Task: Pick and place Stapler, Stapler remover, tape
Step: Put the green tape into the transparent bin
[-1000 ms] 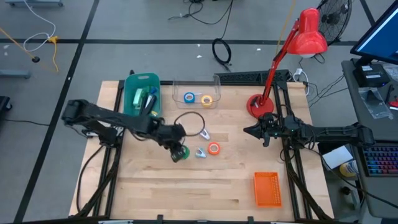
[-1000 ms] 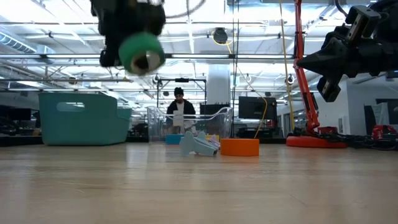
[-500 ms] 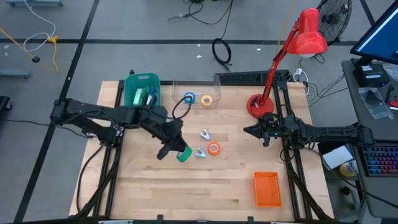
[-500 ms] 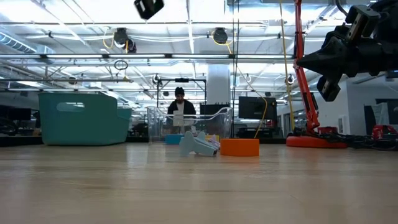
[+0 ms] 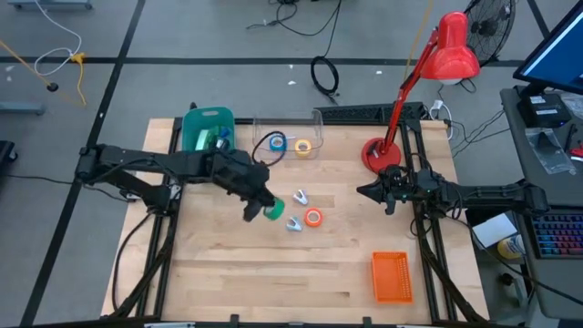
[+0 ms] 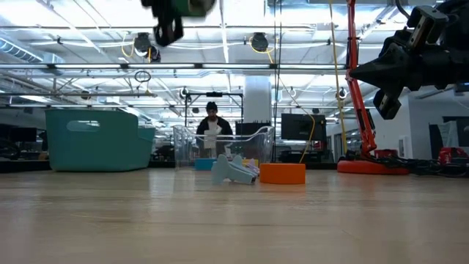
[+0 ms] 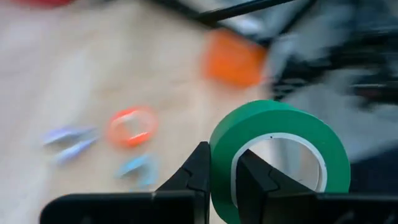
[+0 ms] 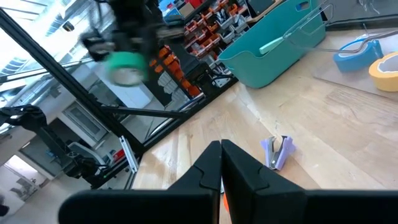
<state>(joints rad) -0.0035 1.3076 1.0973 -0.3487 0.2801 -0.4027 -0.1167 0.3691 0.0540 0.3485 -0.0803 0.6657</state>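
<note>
High view: we noted left gripper (image 5: pixel 264 208) clamped on glossy green tape ring (image 5: pixel 273 211), lifted to carry it binward; right gripper (image 5: pixel 364 191) shut, empty.

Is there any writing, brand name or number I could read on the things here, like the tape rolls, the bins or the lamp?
None can be read.
Green tape roll, held in the left gripper's fingers: plain, no print.
Teal bin: a pale patch on its wall, nothing legible.
Red lamp: no lettering shows.
Orange tape roll: plain.
Screen at the table's far right: too small to read.
</note>
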